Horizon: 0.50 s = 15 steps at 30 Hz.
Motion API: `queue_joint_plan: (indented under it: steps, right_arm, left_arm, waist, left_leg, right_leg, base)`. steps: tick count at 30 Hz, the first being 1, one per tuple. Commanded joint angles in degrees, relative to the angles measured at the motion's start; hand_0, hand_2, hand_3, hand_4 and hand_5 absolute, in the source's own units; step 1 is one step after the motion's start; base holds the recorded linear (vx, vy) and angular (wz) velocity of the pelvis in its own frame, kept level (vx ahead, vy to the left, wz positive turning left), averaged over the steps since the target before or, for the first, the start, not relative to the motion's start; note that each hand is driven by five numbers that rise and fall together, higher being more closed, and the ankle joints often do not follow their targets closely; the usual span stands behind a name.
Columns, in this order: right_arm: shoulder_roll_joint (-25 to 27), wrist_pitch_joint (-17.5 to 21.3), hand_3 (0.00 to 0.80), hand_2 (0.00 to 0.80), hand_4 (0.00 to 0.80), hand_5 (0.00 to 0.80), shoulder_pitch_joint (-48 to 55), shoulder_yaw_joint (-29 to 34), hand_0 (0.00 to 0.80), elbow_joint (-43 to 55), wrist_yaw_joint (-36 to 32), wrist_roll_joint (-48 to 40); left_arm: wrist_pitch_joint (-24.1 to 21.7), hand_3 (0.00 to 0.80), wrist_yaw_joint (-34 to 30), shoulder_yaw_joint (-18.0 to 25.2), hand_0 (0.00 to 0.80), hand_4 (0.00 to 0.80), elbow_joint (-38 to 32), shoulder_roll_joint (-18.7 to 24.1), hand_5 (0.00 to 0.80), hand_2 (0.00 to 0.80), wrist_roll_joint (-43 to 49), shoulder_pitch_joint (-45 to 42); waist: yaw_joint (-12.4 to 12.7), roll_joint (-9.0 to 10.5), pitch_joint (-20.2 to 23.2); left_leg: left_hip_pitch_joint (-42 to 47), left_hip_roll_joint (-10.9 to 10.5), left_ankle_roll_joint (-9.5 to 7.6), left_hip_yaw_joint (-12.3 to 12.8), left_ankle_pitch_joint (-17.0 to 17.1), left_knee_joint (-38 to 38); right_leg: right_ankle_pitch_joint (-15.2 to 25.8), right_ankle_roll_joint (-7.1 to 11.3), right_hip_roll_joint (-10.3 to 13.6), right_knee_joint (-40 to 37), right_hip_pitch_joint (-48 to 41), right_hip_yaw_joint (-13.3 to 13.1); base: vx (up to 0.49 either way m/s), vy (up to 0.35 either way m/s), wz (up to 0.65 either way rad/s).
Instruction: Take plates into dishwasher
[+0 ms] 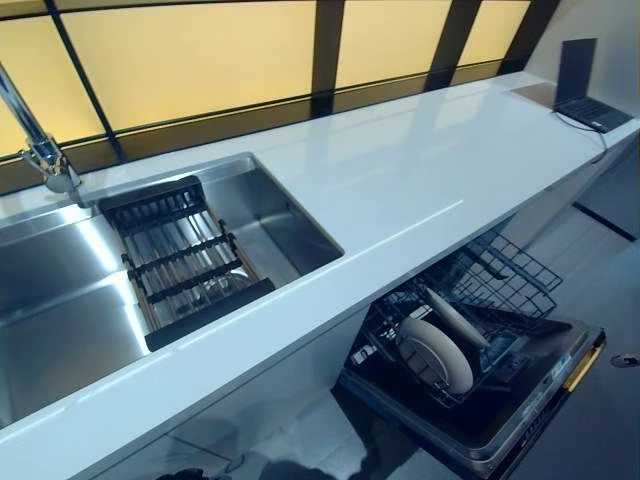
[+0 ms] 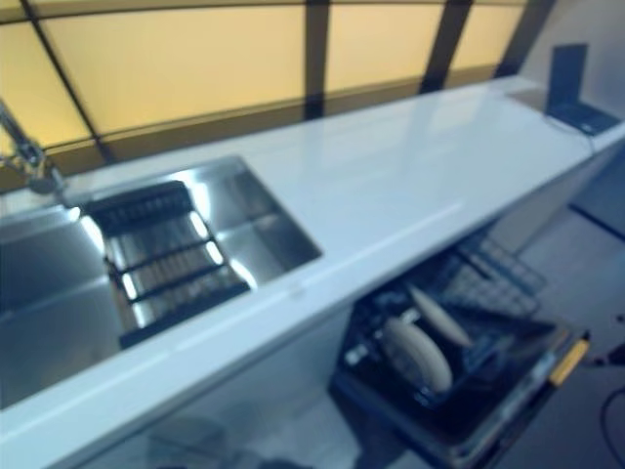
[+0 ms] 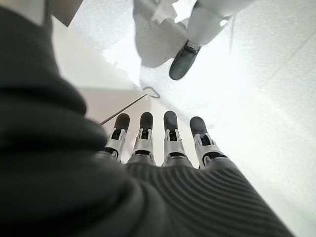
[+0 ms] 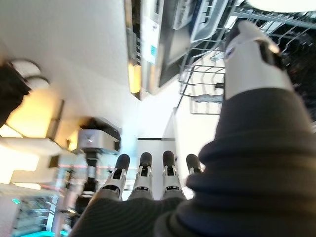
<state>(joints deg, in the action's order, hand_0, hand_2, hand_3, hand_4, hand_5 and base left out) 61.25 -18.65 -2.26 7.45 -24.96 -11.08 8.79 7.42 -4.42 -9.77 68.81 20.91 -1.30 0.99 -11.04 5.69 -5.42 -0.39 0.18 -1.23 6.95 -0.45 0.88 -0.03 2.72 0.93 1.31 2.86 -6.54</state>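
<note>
No text, label, number or sign can be read on anything here.

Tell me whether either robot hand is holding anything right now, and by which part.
Nothing is held. The left hand and right hand have straight, empty fingers. Two round white plates stand in the dishwasher's black wire rack.

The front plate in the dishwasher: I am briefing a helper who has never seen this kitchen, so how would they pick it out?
Below the white counter, right of the steel sink, the dishwasher stands open with its black wire rack pulled out. Two pale plates stand on edge in it. The front plate shows its round face, while the other plate behind it leans over, showing mostly its rim.
</note>
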Motion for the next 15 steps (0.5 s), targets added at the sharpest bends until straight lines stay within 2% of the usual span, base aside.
queue_joint_plan:
  steps: [1, 2, 5, 7, 8, 9, 11, 12, 15]
  right_arm:
    - [1.16, -5.72, 0.000, 0.000, 0.000, 0.000, -5.07, -1.16, 0.000, -3.72, 1.96, -8.30]
    - [0.10, -6.69, 0.000, 0.000, 0.000, 0.000, -5.14, -0.91, 0.000, -4.15, 1.90, -10.05]
    - [-4.00, -7.13, 0.000, 0.000, 0.000, 0.000, -4.60, -0.56, 0.000, -6.14, 2.25, -13.62]
    - [-9.64, -5.27, 0.000, 0.000, 0.000, 0.000, -4.33, -1.14, 0.000, -9.02, 1.90, -17.53]
    - [-11.66, -5.62, 0.000, 0.000, 0.000, 0.000, -4.07, -1.46, 0.000, -10.04, 2.42, -19.77]
    - [-13.70, -4.32, 0.000, 0.000, 0.000, 0.000, -3.73, -1.71, 0.000, -12.05, 2.48, -20.00]
    - [-17.17, -2.21, 0.000, 0.000, 0.000, 0.000, -3.70, -2.78, 0.000, -17.33, 2.42, -20.09]
    - [-18.46, -1.58, 0.000, 0.000, 0.000, 0.000, -3.70, -3.31, 0.000, -19.64, 2.80, -22.13]
    - [-22.46, 1.97, 0.000, 0.000, 0.000, 0.000, -4.96, -4.92, 0.000, -26.52, 4.45, -25.68]
  left_arm:
    - [-0.66, 0.000, 0.21, 2.35, 0.000, 0.000, 2.39, 0.79, 0.000, 0.000, 0.59, 2.74]
    - [-0.59, 0.000, -0.28, 2.02, 0.000, 0.000, 2.12, 1.16, 0.000, 0.000, 1.18, 2.97]
    - [-0.31, 0.000, -0.91, 0.75, 0.000, 0.000, 1.43, 1.92, 0.000, 0.000, 0.92, 3.29]
    - [-0.20, 0.000, -0.07, 1.37, 0.000, 0.000, 1.64, 2.26, 0.000, 0.000, -1.38, 3.18]
    - [-0.14, 0.000, 0.04, 1.60, 0.000, 0.000, 1.92, 2.48, 0.000, 0.000, -1.40, 3.13]
    - [-0.26, 0.000, 0.04, 1.74, 0.000, 0.000, 2.30, 2.78, 0.000, 0.000, -1.57, 2.96]
    - [-0.89, 0.000, -0.29, 2.30, 0.000, 0.000, 3.21, 3.56, 0.000, 0.000, -1.88, 2.65]
    - [-1.23, 0.000, -0.33, 2.33, 0.000, 0.000, 3.73, 3.73, 0.000, 0.000, -2.01, 2.65]
    - [-1.83, 0.000, -0.98, 1.99, 0.000, 0.000, 4.52, 5.20, 0.000, 0.000, -2.20, 3.59]
  waist:
    - [1.45, 0.79, -2.55]
    - [1.50, 0.86, -3.16]
    - [1.46, 0.73, -5.09]
    - [2.43, -0.08, -6.12]
    - [2.75, -0.47, -6.27]
    - [3.15, -0.82, -6.33]
    - [4.46, -1.46, -6.42]
    - [4.89, -1.87, -6.49]
    - [7.40, -1.66, -6.65]
  left_leg:
    - [0.89, -3.01, -3.60, 2.72, -8.57, -6.99]
    - [0.61, -3.22, -3.70, 2.87, -8.58, -7.44]
    - [1.24, -3.45, -3.96, 4.21, -8.38, -6.92]
    - [1.64, -3.59, -4.29, 3.57, -7.54, -5.01]
    - [1.40, -3.40, -4.44, 3.31, -7.09, -4.63]
    - [0.90, -3.00, -4.60, 3.13, -6.67, -4.54]
    - [-0.47, -1.56, -4.95, 3.57, -6.60, -5.38]
    - [-0.66, -0.87, -4.99, 3.31, -7.72, -6.15]
    - [-4.67, 1.07, -5.32, 3.82, -9.70, -11.60]
  right_leg:
    - [2.00, 2.62, -3.53, 2.96, 2.28, 1.42]
    - [3.19, 3.07, -3.35, 2.45, 3.06, 1.66]
    - [6.54, 4.65, -3.08, 2.23, 5.66, 3.04]
    - [4.72, 4.39, -2.92, 4.61, 6.08, 4.41]
    - [3.78, 4.14, -2.63, 5.91, 5.89, 4.56]
    - [3.13, 3.92, -2.04, 7.07, 5.47, 4.74]
    - [3.17, 3.25, 0.33, 8.94, 4.16, 5.93]
    - [3.32, 3.47, 1.59, 9.05, 2.83, 6.35]
    - [4.52, 3.41, 6.20, 3.42, -1.94, 8.28]
  base:
    - [-0.155, 0.055, -1.95]
    - [-0.175, 0.062, -0.92]
    - [-0.188, 0.076, -0.15]
    - [-0.190, 0.041, -0.43]
    - [-0.174, -0.027, -0.94]
    - [-0.167, -0.087, -0.93]
    - [-0.146, -0.127, -0.46]
    - [-0.125, -0.170, -0.33]
    - [-0.192, -0.270, -0.35]
